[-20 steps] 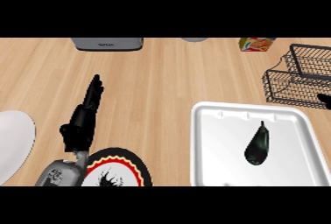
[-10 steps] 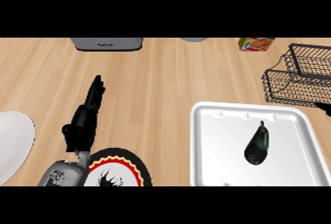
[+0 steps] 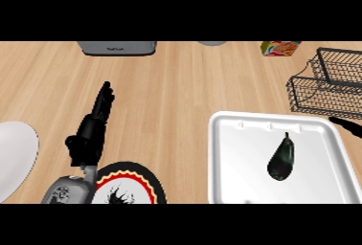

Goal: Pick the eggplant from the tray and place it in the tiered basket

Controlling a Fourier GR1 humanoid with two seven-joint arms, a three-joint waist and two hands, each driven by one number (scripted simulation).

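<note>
The left hand (image 3: 92,125) is stretching up the counter (image 3: 176,86) from the lower left, its black fingers lying straight and together, pointing away toward the far edge and holding nothing. Its grey forearm (image 3: 67,190) is entering at the bottom edge. Just right of that forearm a round plate (image 3: 134,184) is lying flat, black with a red and yellow zigzag ring and a white centre bearing a dark splash-like figure; the forearm is covering its left rim. At the far left edge a plain white plate (image 3: 14,158) is showing only in part.

On the right, a white tray (image 3: 233,158) with rounded corners and a raised rim is sitting on the pale wood-grain counter. The eggplant (image 3: 281,160) is lying inside it, right of centre, dark and glossy, teardrop-shaped, its narrow stem end pointing away. Beyond the tray's far right corner, a thin black sliver of the right hand (image 3: 346,126) is poking in from the right edge; too little is showing to tell how its fingers are set.

Farther back on the right, the tiered basket (image 3: 318,95) of black wire mesh is standing, two open tiers stepped one behind the other. At the far edge a grey appliance (image 3: 117,47) is carrying small dark lettering too small to read, a grey round object (image 3: 212,43) is barely showing, and a colourful box (image 3: 279,48) has printing that cannot be read.
</note>
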